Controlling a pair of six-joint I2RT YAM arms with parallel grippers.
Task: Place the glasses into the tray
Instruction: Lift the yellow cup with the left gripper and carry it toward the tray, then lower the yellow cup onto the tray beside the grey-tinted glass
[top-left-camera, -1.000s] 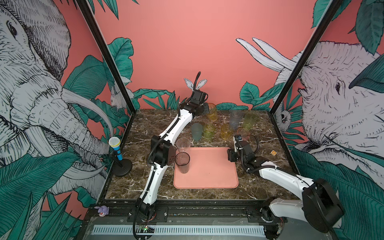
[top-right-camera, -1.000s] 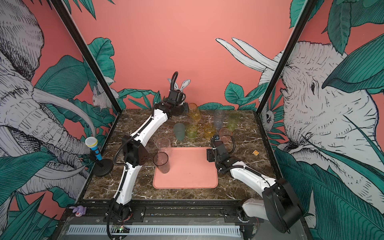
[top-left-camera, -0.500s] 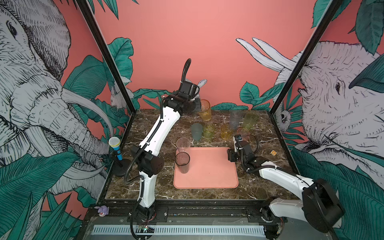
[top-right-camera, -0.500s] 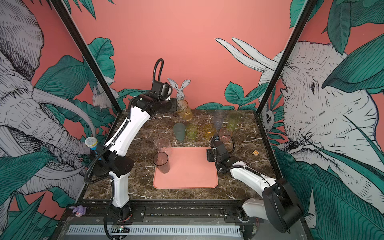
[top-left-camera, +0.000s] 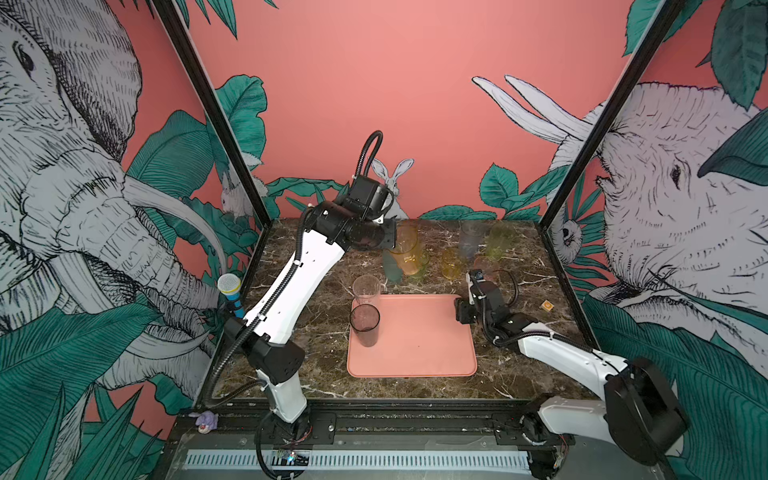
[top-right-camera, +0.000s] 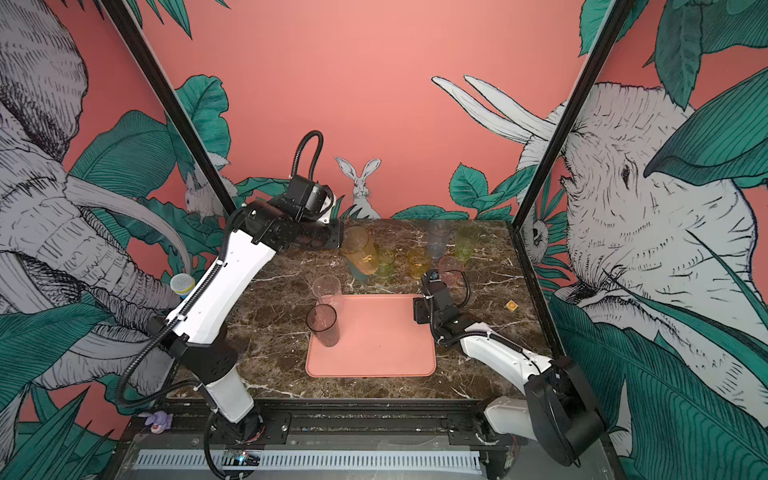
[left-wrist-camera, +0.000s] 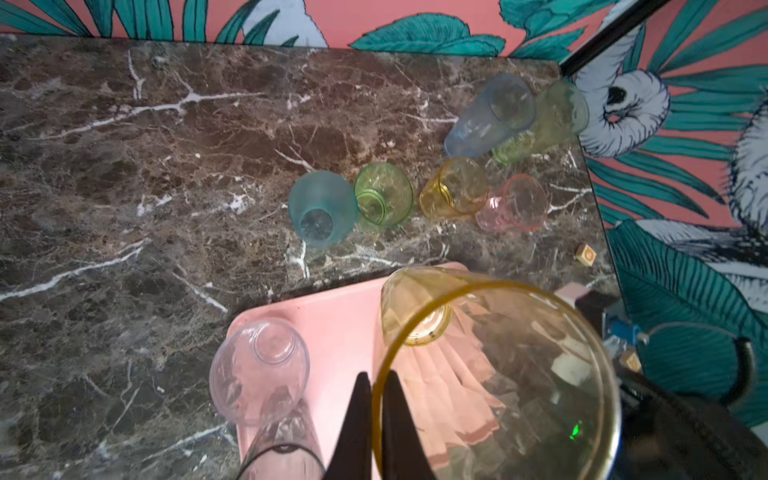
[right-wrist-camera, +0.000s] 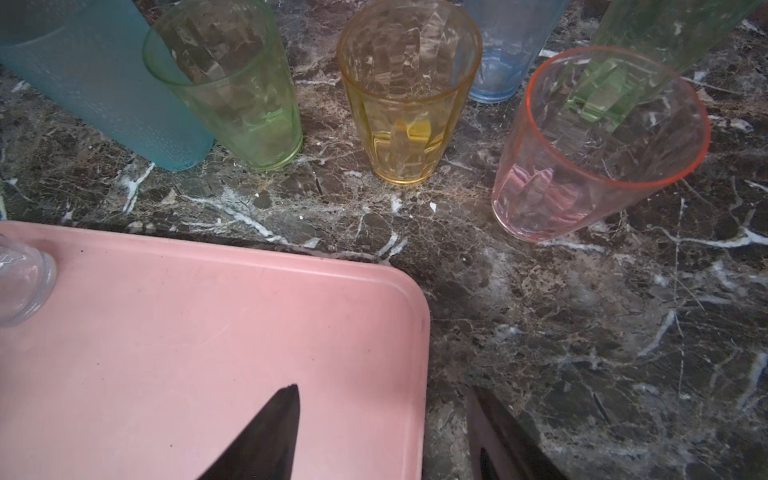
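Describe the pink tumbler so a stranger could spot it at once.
Start at the salmon tray on the marble table. Just beyond its far right corner, beside the right gripper, stands the pink tumbler, last on the right in the short row. Its neighbours are amber, green and teal; it alone is pink with a reddish rim.

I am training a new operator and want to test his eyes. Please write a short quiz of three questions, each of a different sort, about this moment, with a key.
1. True or false: the left gripper is shut on the rim of the tall amber glass.
2. How many glasses stand on the tray?
3. The right gripper hangs: (a) shut on the pink glass, (b) open and empty over the tray's corner, (c) open around the short amber glass.

Key: 1 true. 2 two: the clear glass and the smoky dark glass. 3 b.
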